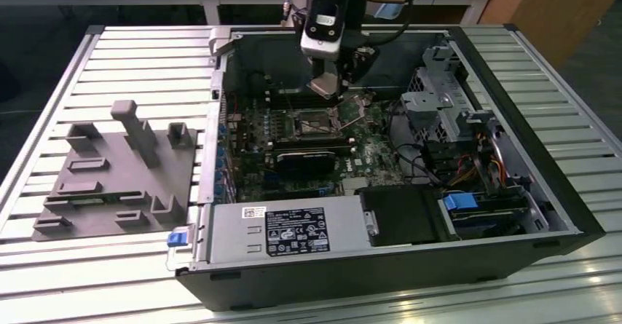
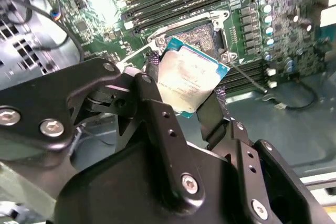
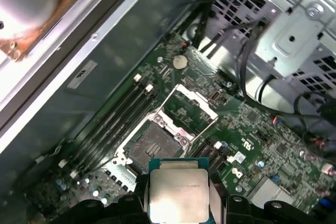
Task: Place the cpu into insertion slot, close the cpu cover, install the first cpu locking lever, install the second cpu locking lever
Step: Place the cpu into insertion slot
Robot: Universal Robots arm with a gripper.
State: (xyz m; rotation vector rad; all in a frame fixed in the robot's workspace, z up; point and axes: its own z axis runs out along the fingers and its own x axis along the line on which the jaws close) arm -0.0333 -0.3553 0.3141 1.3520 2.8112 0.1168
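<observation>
I work over a slatted silver metal table (image 1: pixel 146 54). On it lies an open black desktop computer case (image 1: pixel 544 215), with a grey plastic fixture block (image 1: pixel 116 171) at nine o'clock from it in the exterior view. Inside the case the green motherboard (image 1: pixel 253 131) faces up. My pincer (image 1: pixel 325 87) hangs over it, at about eleven o'clock from the case's middle.

In the first wrist view, the thin silver square cover frame (image 3: pixel 199 98) is swung up off the socket. The small square insertion slot with its dark centre and grey rim (image 3: pixel 152 144) lies bare, beside the long black memory slots (image 3: pixel 118 116).

My pincer (image 2: pixel 184 85) is partly closed. Its two black fingers (image 2: pixel 210 116) clamp opposite edges of the small flat cpu with its pale silver-beige face (image 2: pixel 189 77). The chip is in the air just above the slot (image 2: pixel 197 34), not yet seated and touching nothing else. A thin wire lever (image 2: pixel 249 77) looks to be swung aside, clear of the opening.

The step in hand is seating the chip. To do it well, I judge:
- The chip must be square to the socket rim before it goes down, with its edges parallel to the rim.
- It must be level, since a tilted corner would meet the delicate contacts first.
- It should go straight down with no sideways drag.
- I should let go only once it rests flat inside the rim.
- My fingers need to stay clear of the raised cover at about three o'clock from the slot in the exterior view.
</observation>
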